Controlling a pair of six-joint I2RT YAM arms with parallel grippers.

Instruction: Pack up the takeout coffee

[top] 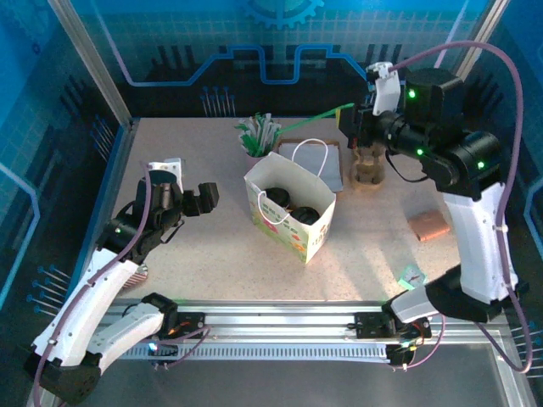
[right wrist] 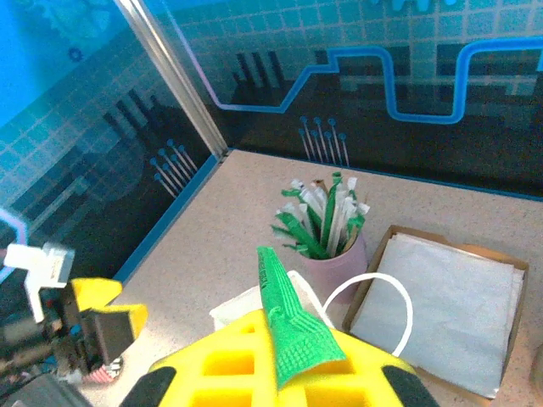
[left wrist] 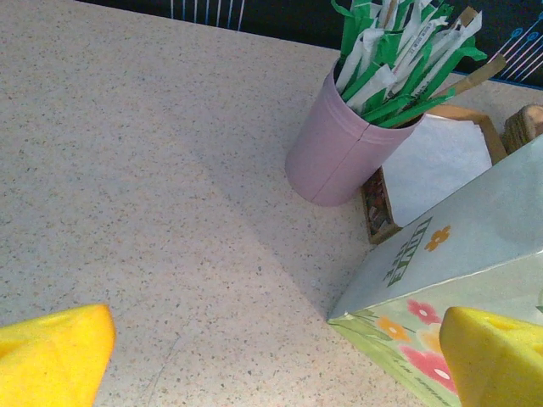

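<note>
Tabletop (top: 204, 254) speckled beige, walls (top: 170, 42) blue

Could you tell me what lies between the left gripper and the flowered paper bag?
The stretch between the left gripper and the flowered paper bag is bare speckled tabletop, as the top external view shows.

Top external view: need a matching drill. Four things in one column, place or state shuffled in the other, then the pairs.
1 green sachet
2 pink cup
3 paper bag
4 white napkins

A stands open mid-table
B lies in the brown tray
C pinched in the right fingers
D stuffed with sachets

Pairs: 1-C, 2-D, 3-A, 4-B
</note>
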